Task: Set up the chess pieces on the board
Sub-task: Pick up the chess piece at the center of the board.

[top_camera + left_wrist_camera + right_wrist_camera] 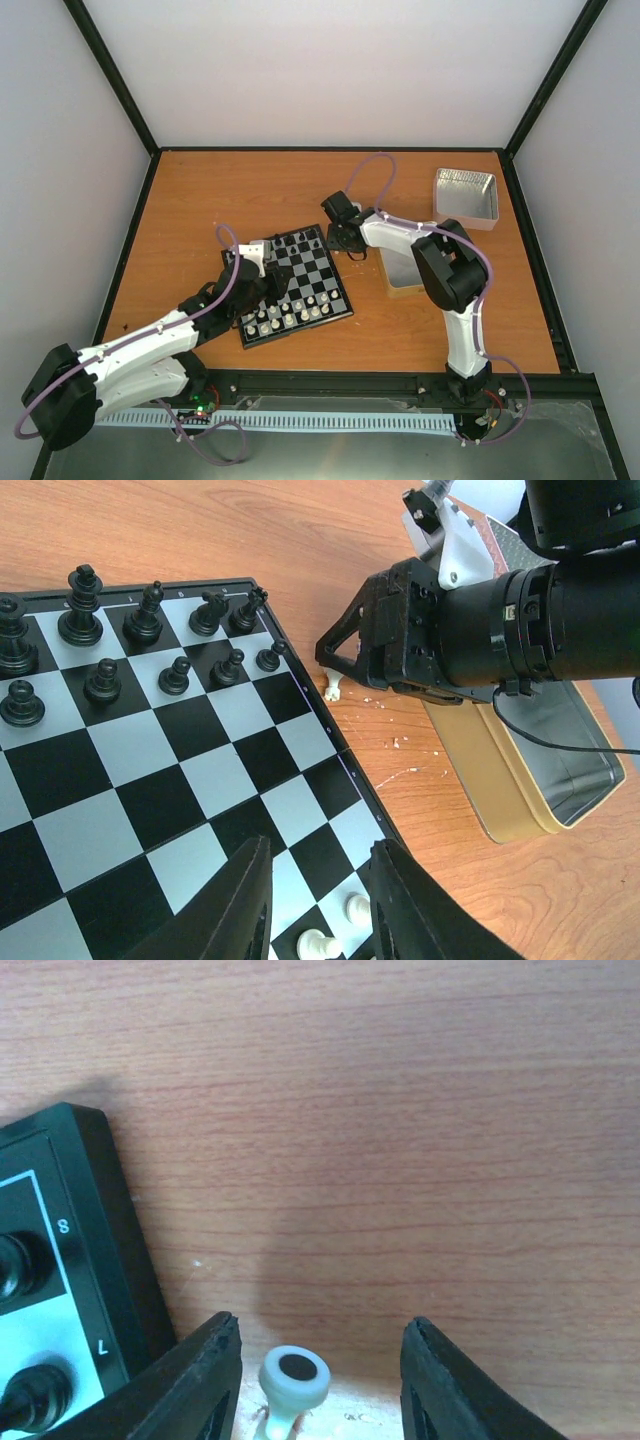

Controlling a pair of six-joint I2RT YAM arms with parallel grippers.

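The board (318, 270) lies mid-table, with black chessmen on its far rows and several white pieces (290, 316) on its near rows. My left gripper (266, 266) is open over the board. In the left wrist view (320, 858) two white pieces (355, 908) stand on the board (150, 780) between its fingers. My right gripper (344, 243) is open just off the board's far right corner. In the right wrist view (320, 1330) one white piece (293, 1375) lies on the table between its jaws, base toward the camera. That piece also shows in the left wrist view (333, 688).
A gold-sided open tin (530, 780) stands right of the board, under my right arm. A silver tin (466, 196) sits at the back right. Black chessmen (150, 615) fill the board's far rows. The board's corner (95, 1220) is close to my right gripper's left finger.
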